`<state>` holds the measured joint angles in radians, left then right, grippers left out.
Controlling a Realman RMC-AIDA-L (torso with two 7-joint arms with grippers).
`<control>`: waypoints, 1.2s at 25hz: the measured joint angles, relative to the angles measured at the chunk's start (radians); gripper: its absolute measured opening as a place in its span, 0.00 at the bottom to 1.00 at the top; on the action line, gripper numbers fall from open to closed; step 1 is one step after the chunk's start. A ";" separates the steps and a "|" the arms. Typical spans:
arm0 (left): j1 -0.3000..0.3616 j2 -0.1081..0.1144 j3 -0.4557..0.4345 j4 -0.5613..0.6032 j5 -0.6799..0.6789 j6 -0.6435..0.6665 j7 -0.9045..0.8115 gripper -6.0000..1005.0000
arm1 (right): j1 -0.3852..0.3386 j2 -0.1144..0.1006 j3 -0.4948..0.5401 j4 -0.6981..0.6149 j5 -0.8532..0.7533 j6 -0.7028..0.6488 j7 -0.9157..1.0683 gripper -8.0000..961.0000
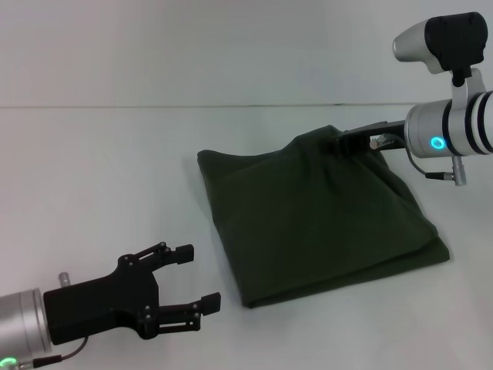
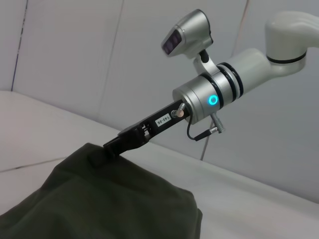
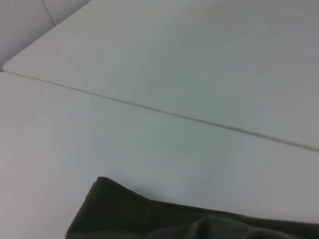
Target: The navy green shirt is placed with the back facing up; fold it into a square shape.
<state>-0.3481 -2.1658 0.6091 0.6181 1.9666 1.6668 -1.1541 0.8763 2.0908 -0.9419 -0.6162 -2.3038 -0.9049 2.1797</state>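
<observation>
Two claws appear. Right claw (image 1: pixel 339 144), pressed together on the far upper edge of the navy green shirt (image 1: pixel 316 220), lifts that edge slightly off the counter (image 1: pixel 115 177). Left claw (image 1: pixel 199 279), fingers spread and holding nothing, hovers near the shirt's near left corner, apart from it. Shirt lies folded, plain side up, right of centre.

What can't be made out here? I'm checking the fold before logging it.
- Right end effector: its tips are buried in the far edge of the navy green shirt in both the head and left wrist views, so its grip is unclear.
- The shirt's lettered side: not visible, only plain cloth faces up.
- Shirt's near part: cut off by the picture's edge in both wrist views.
- Left end effector: open, off the shirt.
</observation>
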 joint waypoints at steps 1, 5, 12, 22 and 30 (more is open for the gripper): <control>-0.001 0.000 0.001 0.000 0.000 -0.004 -0.004 0.95 | -0.001 0.000 -0.002 -0.003 0.000 0.003 -0.006 0.07; -0.006 0.001 0.005 0.000 0.001 -0.015 -0.017 0.95 | -0.002 0.000 -0.003 -0.005 0.000 0.028 -0.012 0.07; -0.008 0.001 0.004 0.000 0.002 -0.015 -0.018 0.95 | -0.005 0.000 -0.003 -0.005 -0.001 0.076 -0.009 0.07; -0.015 0.002 0.004 -0.007 0.001 -0.027 -0.019 0.95 | -0.037 -0.003 0.009 -0.006 0.051 0.106 0.059 0.31; -0.028 0.003 -0.001 -0.026 -0.006 -0.038 -0.025 0.95 | -0.136 -0.009 0.051 -0.107 0.137 0.091 0.128 0.65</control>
<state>-0.3763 -2.1629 0.6081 0.5920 1.9601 1.6291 -1.1792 0.7403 2.0815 -0.8912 -0.7237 -2.1664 -0.8139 2.3073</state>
